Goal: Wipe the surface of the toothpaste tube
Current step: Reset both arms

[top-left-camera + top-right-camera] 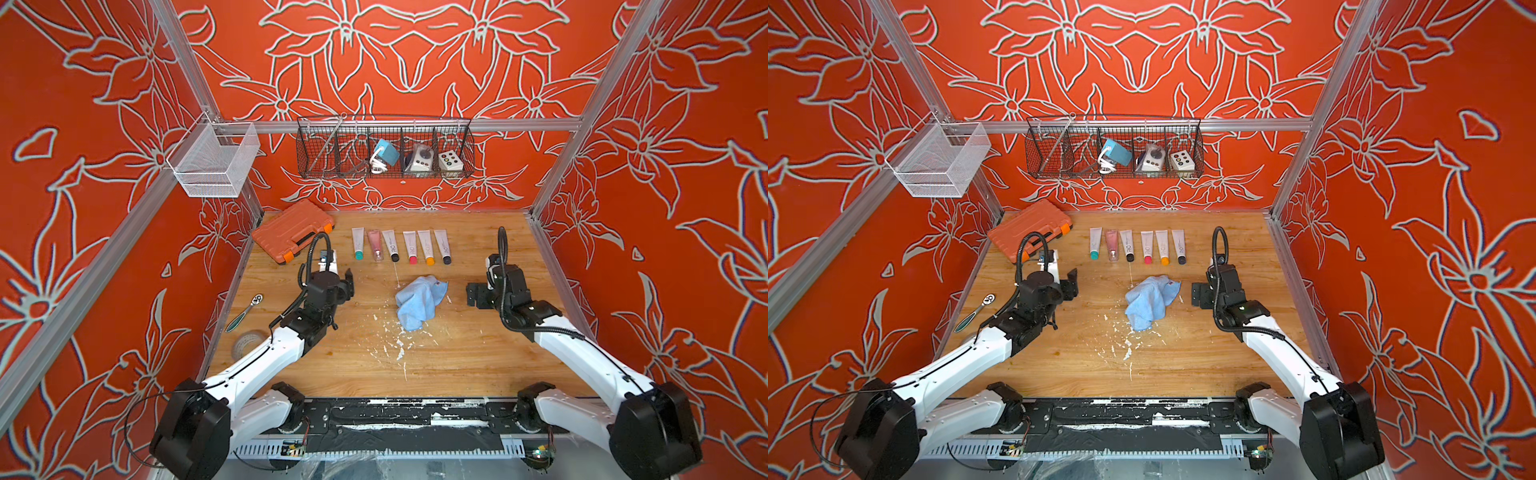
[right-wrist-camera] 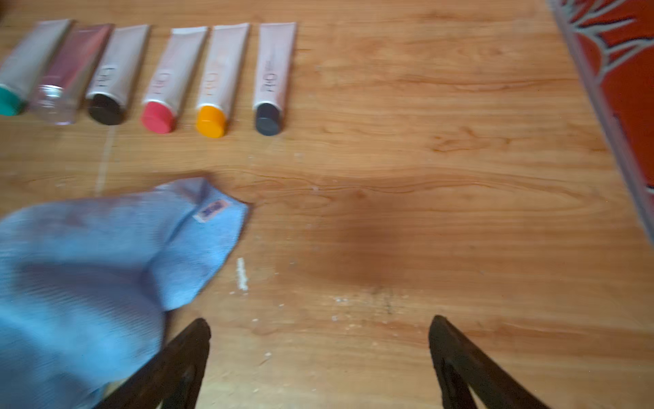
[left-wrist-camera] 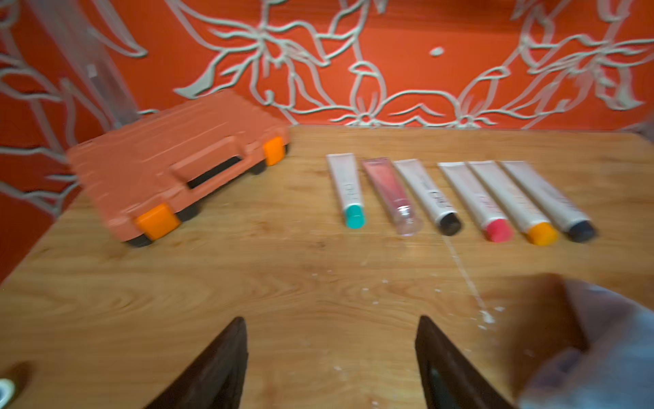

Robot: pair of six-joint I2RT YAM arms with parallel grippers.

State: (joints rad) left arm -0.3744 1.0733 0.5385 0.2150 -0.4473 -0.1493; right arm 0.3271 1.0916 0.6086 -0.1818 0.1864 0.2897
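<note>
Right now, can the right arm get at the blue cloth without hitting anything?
Probably yes: the right gripper is open and empty, only bare table separates it from the blue cloth, and the tubes lie farther back.

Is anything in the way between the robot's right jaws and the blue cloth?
No, nothing visible. Only bare wooden table with a few white specks lies between the open right jaws and the blue cloth.
</note>
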